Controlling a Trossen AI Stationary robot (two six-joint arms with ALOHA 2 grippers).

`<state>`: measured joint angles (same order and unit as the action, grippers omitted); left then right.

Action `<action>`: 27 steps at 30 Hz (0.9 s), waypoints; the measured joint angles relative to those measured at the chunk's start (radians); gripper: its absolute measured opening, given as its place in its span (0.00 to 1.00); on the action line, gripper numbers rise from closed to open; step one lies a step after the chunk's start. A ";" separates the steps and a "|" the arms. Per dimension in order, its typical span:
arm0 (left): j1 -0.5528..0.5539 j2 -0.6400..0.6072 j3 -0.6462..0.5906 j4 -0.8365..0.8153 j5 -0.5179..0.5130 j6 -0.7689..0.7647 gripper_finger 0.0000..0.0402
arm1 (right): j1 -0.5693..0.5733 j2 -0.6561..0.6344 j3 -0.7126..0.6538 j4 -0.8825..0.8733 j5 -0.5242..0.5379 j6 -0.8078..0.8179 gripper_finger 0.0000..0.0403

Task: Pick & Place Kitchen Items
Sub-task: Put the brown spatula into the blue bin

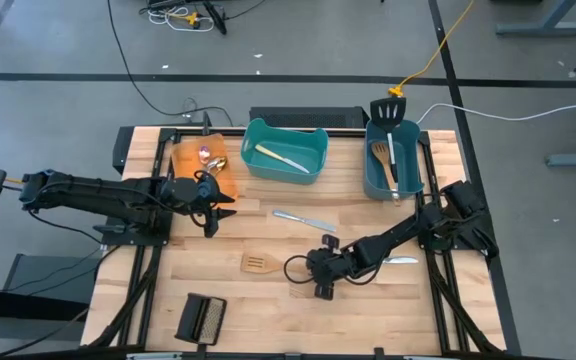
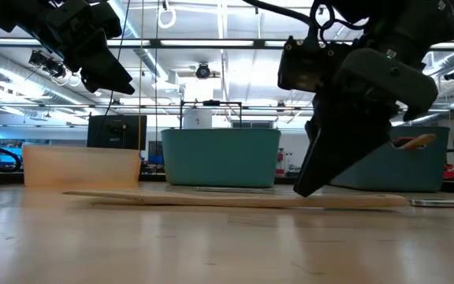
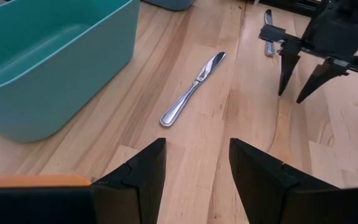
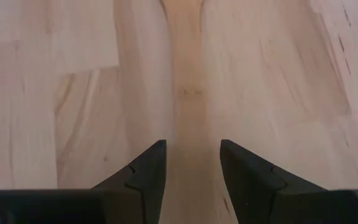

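The right end effector sits low in the centre of the high view, its fingers spread and pointing down at the handle of the wooden spatula, which lies flat on the surface just left of it. In the right wrist view the pale handle runs straight between the two dark fingers, which straddle it without pinching it.

The main risk, as I judge it, is the thinness of the piece: in the low view the spatula is a flat strip hugging the wood, so fingers closing too high would slide over it, and fingers driven too low would jam against the surface. A grip far out on the handle could also let the slotted head droop or swing.

The left end effector hovers at centre-left of the high view beside the orange bin, fingers spread and empty. It faces a silver knife lying in front of the teal bin, and the right arm's fingers show beyond it, so the arms could crowd each other if both move in. A second knife lies right of the right arm, where its links could nudge it.
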<state>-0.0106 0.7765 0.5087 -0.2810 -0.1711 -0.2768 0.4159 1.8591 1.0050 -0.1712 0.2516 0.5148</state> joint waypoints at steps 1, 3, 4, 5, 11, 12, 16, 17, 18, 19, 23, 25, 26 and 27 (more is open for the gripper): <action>0.000 0.000 0.000 0.000 0.000 0.000 0.45 | -0.001 0.000 0.000 0.009 0.000 0.000 0.40; 0.000 0.000 0.000 0.000 0.000 0.000 0.45 | -0.006 0.000 0.000 0.020 -0.002 -0.004 0.40; 0.000 0.000 0.000 0.000 0.000 0.000 0.45 | -0.008 0.000 0.000 0.020 -0.002 -0.007 0.40; 0.000 0.000 0.000 0.000 0.000 0.000 0.45 | -0.010 0.000 0.000 0.020 -0.002 -0.008 0.40; 0.000 0.000 0.000 0.000 0.000 0.000 0.45 | -0.022 0.000 0.000 0.025 -0.009 -0.008 0.40; 0.000 0.000 0.000 0.000 0.000 0.000 0.45 | -0.022 0.000 0.000 0.025 -0.016 -0.009 0.40; 0.000 0.000 0.000 0.000 0.000 0.000 0.45 | -0.022 0.003 0.000 0.032 -0.024 -0.008 0.40; 0.000 0.000 0.000 0.000 0.000 0.000 0.45 | -0.022 0.007 0.000 0.033 -0.024 -0.008 0.40; 0.000 0.000 0.000 0.000 0.000 0.000 0.45 | -0.022 0.014 0.000 0.033 -0.024 -0.008 0.40; 0.000 0.000 0.000 0.000 0.000 0.000 0.45 | -0.022 0.021 0.000 0.040 -0.027 -0.008 0.40; 0.000 0.000 0.000 0.000 0.000 0.000 0.45 | -0.021 0.056 0.000 0.085 -0.029 -0.010 0.40; 0.000 0.000 0.000 0.000 0.000 0.000 0.45 | -0.021 0.067 0.002 0.101 -0.023 -0.010 0.40; 0.000 0.000 0.000 0.000 0.000 0.000 0.45 | -0.021 0.070 0.003 0.104 -0.020 -0.008 0.40; 0.000 0.000 0.000 0.000 0.000 0.000 0.45 | -0.021 0.071 0.003 0.103 -0.020 -0.008 0.40</action>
<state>-0.0105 0.7765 0.5083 -0.2813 -0.1711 -0.2768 0.3950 1.9298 1.0077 -0.0683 0.2320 0.5073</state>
